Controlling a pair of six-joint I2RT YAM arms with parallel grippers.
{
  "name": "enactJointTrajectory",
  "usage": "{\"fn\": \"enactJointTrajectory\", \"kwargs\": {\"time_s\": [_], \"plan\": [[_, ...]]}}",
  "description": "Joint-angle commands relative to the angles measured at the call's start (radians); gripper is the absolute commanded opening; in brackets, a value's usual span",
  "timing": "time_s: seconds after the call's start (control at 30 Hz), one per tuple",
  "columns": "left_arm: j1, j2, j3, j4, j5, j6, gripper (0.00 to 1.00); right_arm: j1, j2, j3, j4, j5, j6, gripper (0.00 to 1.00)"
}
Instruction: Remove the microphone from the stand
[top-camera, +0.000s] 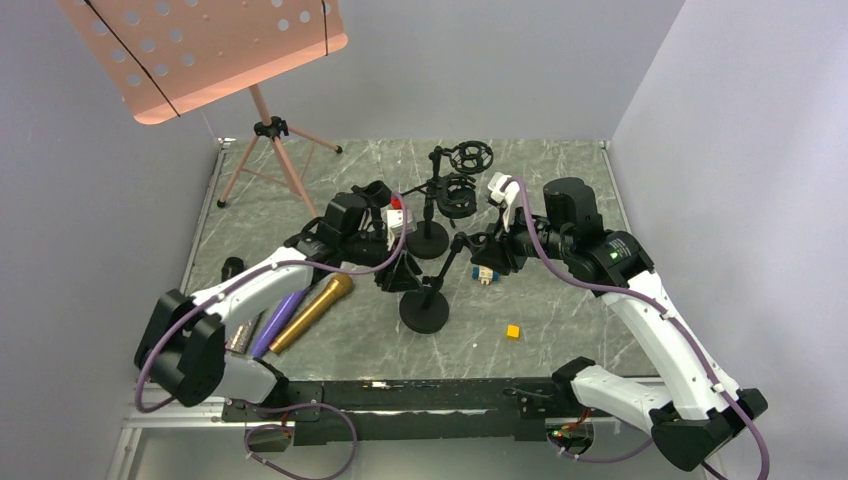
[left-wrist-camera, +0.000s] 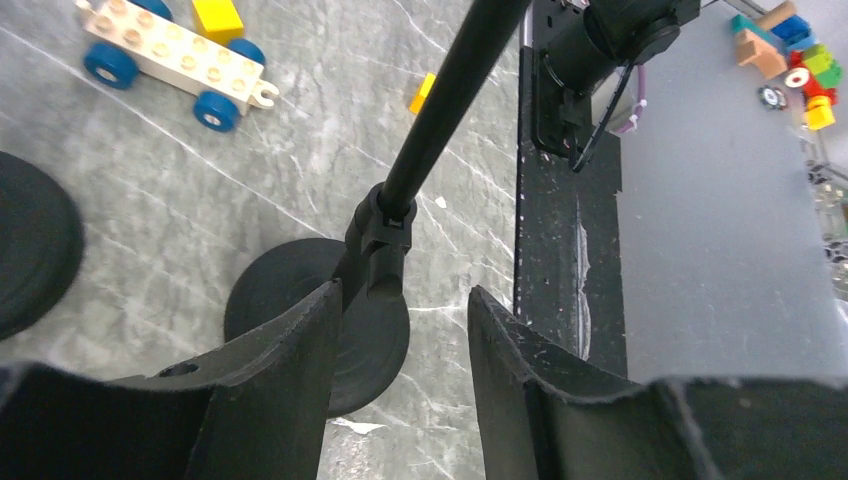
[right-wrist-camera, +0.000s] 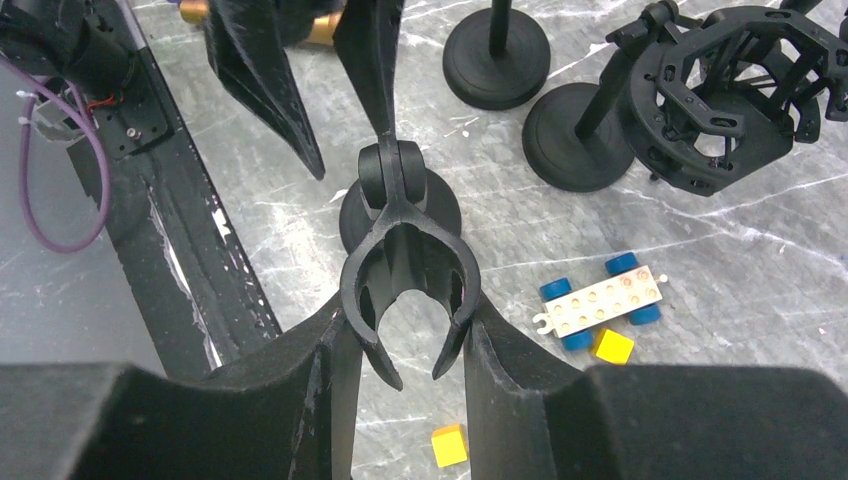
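Your right claw (right-wrist-camera: 405, 320) is pinching the stand's (left-wrist-camera: 440, 100) empty clip (right-wrist-camera: 400, 225), and your left claw (left-wrist-camera: 405, 300) is gaping beside the pole.

The gold microphone (top-camera: 312, 312) is lying flat on the grey marbled table (top-camera: 560, 340) by your left arm. Its long axis is running diagonally, with the rounded head pointing up-right toward the stand's round black base (top-camera: 424, 310). A purple microphone (top-camera: 280, 318) is lying parallel, just beside it. The matte black C-shaped clip is sitting squeezed between the right fingers. The left fingers are standing moderately apart, with the pole's knuckle joint just past their tips; contact is unclear.
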Motion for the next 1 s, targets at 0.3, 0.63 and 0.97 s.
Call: {"fn": "enactJointTrajectory", "kwargs": {"time_s": [0.3,0.63,0.97], "plan": [[-0.032,-0.021,0.046,0.05,-0.121,0.011,0.54,0.026,0.006,0.065,-0.024,0.014,-0.072,0.0],[-0.095,-0.009,0.019,0.069,-0.087,-0.039,0.3,0.04,-0.003,0.043,-0.016,0.012,-0.073,0.0],[-0.049,0.017,0.004,0.016,-0.192,-0.192,0.05,0.043,-0.005,0.049,-0.028,0.025,-0.081,0.0]]}}
